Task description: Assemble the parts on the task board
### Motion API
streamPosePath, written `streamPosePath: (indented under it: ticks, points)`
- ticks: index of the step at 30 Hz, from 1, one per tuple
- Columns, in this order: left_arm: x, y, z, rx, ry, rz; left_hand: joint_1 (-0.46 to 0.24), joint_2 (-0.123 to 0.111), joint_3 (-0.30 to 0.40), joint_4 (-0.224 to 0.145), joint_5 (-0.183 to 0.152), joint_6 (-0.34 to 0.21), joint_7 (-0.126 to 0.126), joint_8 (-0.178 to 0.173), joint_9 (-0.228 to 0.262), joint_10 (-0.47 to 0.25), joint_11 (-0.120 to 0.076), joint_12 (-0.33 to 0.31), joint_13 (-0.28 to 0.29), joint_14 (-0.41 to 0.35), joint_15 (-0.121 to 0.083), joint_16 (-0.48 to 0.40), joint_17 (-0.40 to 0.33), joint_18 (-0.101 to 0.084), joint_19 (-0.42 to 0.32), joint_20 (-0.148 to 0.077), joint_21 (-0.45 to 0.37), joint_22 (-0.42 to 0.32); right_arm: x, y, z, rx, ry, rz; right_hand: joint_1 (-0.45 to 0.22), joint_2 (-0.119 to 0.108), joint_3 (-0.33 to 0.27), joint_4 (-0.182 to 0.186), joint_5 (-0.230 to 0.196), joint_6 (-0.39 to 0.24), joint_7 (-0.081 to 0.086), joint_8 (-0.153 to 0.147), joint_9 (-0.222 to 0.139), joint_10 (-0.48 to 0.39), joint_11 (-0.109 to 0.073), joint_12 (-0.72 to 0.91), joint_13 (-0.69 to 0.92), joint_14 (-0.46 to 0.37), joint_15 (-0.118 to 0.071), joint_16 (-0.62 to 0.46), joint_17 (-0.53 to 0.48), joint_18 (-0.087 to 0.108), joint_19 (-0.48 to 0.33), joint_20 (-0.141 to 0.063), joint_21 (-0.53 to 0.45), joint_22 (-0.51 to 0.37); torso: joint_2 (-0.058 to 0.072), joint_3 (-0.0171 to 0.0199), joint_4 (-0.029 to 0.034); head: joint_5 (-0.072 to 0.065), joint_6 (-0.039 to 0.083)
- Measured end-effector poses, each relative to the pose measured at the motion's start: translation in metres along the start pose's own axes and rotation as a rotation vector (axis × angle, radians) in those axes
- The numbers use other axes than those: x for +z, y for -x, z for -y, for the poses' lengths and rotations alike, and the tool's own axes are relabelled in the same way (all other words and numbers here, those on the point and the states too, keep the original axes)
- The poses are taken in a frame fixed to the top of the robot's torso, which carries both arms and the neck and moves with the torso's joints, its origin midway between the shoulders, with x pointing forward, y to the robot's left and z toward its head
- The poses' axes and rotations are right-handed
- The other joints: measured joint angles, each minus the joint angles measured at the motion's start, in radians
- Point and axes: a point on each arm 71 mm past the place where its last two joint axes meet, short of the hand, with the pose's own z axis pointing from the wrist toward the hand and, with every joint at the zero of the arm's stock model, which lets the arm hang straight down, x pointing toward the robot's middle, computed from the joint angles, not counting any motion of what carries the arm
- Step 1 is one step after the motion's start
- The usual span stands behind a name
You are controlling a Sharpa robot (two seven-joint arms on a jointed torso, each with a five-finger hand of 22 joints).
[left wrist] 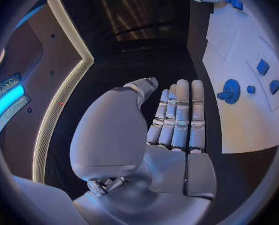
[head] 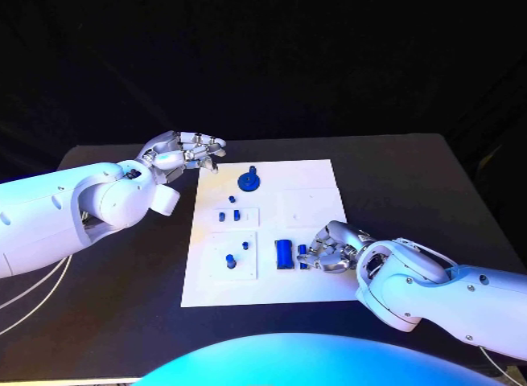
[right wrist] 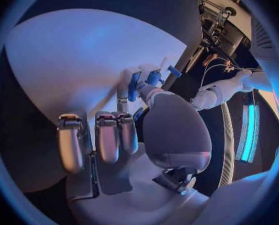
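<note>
The white task board (head: pixel 315 201) lies mid-table. A round blue part with a knob (head: pixel 250 181) stands near its far edge, and it appears again as the round part (left wrist: pixel 231 91) in the left wrist view. Several small blue parts (head: pixel 229 215) sit in the board's left column. A blue block (head: pixel 284 254) stands near the board's front. My right hand (head: pixel 331 249) hovers over the board beside the block. Its thumb and a finger pinch a small blue part (right wrist: pixel 134 86). My left hand (head: pixel 184 153) hovers off the board's far left corner, fingers straight, holding nothing.
The black table (head: pixel 124 281) surrounds the board, with bare room left of it and beyond it. My left forearm (head: pixel 55 213) lies over the table's left side. The right forearm (head: pixel 449 293) covers the front right corner.
</note>
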Motion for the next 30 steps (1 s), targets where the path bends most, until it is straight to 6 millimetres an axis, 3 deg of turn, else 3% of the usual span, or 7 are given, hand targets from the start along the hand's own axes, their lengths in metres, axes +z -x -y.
streamPosePath:
  ticks: [12,16,23,27,30]
  points:
    - [-0.0002,0.0003,-0.0001,0.000,0.001,0.000,-0.004,0.004,0.000,0.000,0.000,0.000,0.000,0.000,0.000,0.000,0.000,0.004,-0.001,0.000,0.000,0.000,0.000,0.000,0.000,0.000,0.000,-0.001,-0.0005,0.0003,-0.0008,-0.007,0.000,-0.002,-0.007,0.007,-0.004,0.004,0.000,0.000,0.000,0.000,0.001,0.000,0.000,0.000,0.001,0.000,0.000,0.000,0.000,0.000,0.000,0.000,0.000,0.000,0.000,0.0001,0.0002,-0.001,0.001]
    - [-0.0003,0.0004,-0.0001,0.000,0.002,0.000,-0.004,0.004,0.000,0.000,0.000,0.000,0.000,0.000,0.000,0.000,0.000,0.004,-0.001,0.000,0.000,0.000,0.000,0.000,0.000,0.000,0.000,-0.001,-0.0008,0.0003,-0.0005,-0.008,0.001,0.000,-0.033,0.002,-0.025,0.025,0.000,-0.001,0.000,0.000,0.003,0.000,0.000,0.000,0.001,0.000,0.000,0.000,0.000,0.000,0.000,0.000,0.000,0.000,0.000,0.0001,0.0003,-0.001,0.002]
    - [-0.0005,0.0008,-0.0001,0.000,0.003,0.001,-0.004,0.004,-0.003,0.003,0.000,0.000,0.000,0.000,0.000,0.000,0.000,0.004,-0.001,0.000,0.000,0.000,0.000,0.000,0.000,0.000,0.000,-0.001,-0.0040,0.0005,0.0011,0.000,0.015,0.012,-0.078,-0.017,-0.112,0.046,0.000,0.000,0.000,0.004,0.007,0.000,0.000,0.000,0.001,0.000,0.000,0.000,0.000,0.000,0.000,0.000,0.000,0.000,0.000,0.0002,0.0003,0.001,0.001]
    - [-0.0007,0.0010,-0.0002,0.000,0.003,0.001,-0.004,0.004,-0.003,0.003,0.000,0.000,0.000,0.000,0.000,0.000,0.000,0.004,-0.001,0.000,0.000,0.000,0.000,0.000,0.000,0.000,0.000,-0.001,-0.0063,0.0053,0.0041,0.011,0.041,0.044,-0.086,-0.017,-0.165,0.045,0.000,-0.002,-0.001,0.004,0.009,0.000,0.000,0.000,0.001,0.000,0.000,0.000,0.000,0.000,0.000,0.000,0.000,0.000,0.000,0.0002,0.0003,0.002,0.001]
    - [-0.0007,0.0011,-0.0002,0.000,0.004,0.001,-0.004,0.004,-0.003,0.003,0.000,0.000,0.000,0.000,0.000,0.000,0.000,0.004,-0.001,0.000,0.000,0.000,0.000,0.000,0.000,0.000,0.000,-0.001,-0.0071,0.0089,0.0055,0.018,0.068,0.069,-0.050,-0.004,-0.201,0.039,0.000,-0.032,0.007,-0.003,0.008,0.000,0.000,0.000,0.001,0.000,0.000,0.000,0.000,0.000,0.000,0.000,0.000,0.000,0.000,0.0002,0.0003,0.002,0.001]
